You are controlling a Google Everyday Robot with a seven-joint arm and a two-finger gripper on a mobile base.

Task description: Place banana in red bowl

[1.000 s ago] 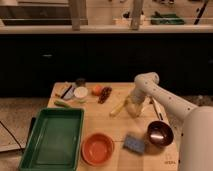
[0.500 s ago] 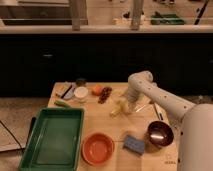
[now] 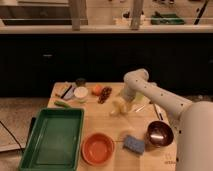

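Inspection of the 1 camera view.

**Arm pose:** The white arm (image 3: 161,98) is reaching in from the lower right. It is running up and left across the table's right side to a bent joint near the back edge. From that joint it is turning downward toward the tabletop.

**Gripper:** The gripper (image 3: 124,101) is sitting low over the middle of the wooden table (image 3: 112,127), directly at the banana (image 3: 118,107). Whether the claw is wide, narrow or holding anything cannot be told. Contact with the banana cannot be confirmed either.

**Task items:** The banana is lying on the table surface beneath and just left of the gripper. The red bowl (image 3: 97,148) is standing at the front edge, well apart from the banana, and is showing nothing inside.

**Other items:**
- 1 green tray (image 3: 52,137) is occupying the front left corner, just beside the red bowl.
- 1 blue sponge (image 3: 133,144) is lying between the red bowl and 1 dark shiny bowl (image 3: 160,134) at the front right.
- 1 green pod (image 3: 63,104) is lying just behind the tray.
- 1 white cup (image 3: 80,93) and 1 orange item (image 3: 97,89) are sitting toward the back left.
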